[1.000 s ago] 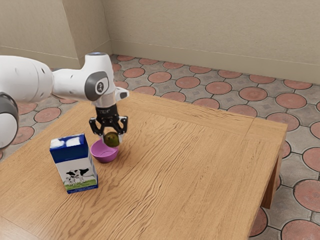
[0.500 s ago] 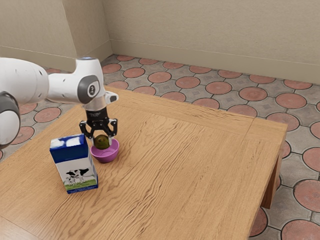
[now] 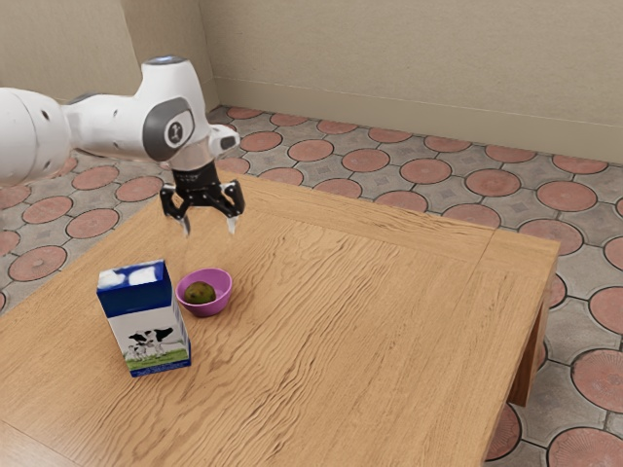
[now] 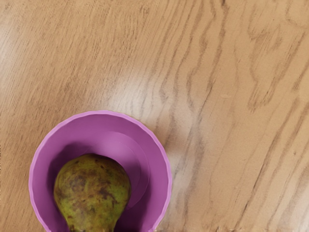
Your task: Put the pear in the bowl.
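Note:
My gripper (image 3: 208, 226) hangs in the air above the bowl in the exterior view, its two fingers spread wide with nothing between them. Below it the pink-purple bowl (image 3: 220, 296) stands upright on the table, and the dark green-brown pear (image 3: 200, 293) lies inside. In the wrist view the pear (image 4: 91, 191) rests within the bowl (image 4: 157, 169), against one side of its inner wall, with bare bowl floor beside it. The pear's narrow end is partly cut off there.
A blue and white milk carton (image 3: 151, 331) with a cow picture stands upright close to the bowl, toward the exterior view's left. Both are on the wooden table (image 3: 360, 321).
My gripper has opened and let go of the pear, then risen well above the bowl. The pear, held over the bowl a second ago, came down into it.

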{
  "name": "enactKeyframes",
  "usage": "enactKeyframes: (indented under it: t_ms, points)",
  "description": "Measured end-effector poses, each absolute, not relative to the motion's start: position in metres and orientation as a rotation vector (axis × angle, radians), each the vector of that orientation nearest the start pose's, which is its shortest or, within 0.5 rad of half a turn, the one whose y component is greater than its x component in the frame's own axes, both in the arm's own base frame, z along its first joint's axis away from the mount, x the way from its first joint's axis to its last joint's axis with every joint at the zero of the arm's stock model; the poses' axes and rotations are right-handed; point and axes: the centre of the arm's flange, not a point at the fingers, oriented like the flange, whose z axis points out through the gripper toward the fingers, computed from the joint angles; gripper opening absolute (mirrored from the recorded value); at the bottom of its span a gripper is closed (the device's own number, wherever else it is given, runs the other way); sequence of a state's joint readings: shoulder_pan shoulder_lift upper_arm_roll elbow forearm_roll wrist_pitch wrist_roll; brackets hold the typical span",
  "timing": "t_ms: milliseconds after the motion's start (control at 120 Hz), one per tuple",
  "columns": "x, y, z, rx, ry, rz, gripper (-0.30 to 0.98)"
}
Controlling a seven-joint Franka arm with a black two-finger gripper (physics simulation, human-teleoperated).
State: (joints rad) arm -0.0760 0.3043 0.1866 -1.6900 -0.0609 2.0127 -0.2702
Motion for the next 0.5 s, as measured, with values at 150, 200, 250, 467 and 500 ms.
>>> enactKeyframes:
  t_ms: [150, 200, 250, 467, 500]
  points:
    - [0.628, 0.034, 0.482, -3.120, -0.436, -0.147, 0.65]
    - [0.622, 0.030, 0.498, -3.129, -0.385, -0.165, 0.66]
    - [0.614, 0.027, 0.516, -3.139, -0.338, -0.177, 0.66]
    - [0.586, 0.030, 0.565, -3.160, -0.176, -0.173, 0.66]
    - [0.583, 0.032, 0.567, -3.161, -0.158, -0.165, 0.66]
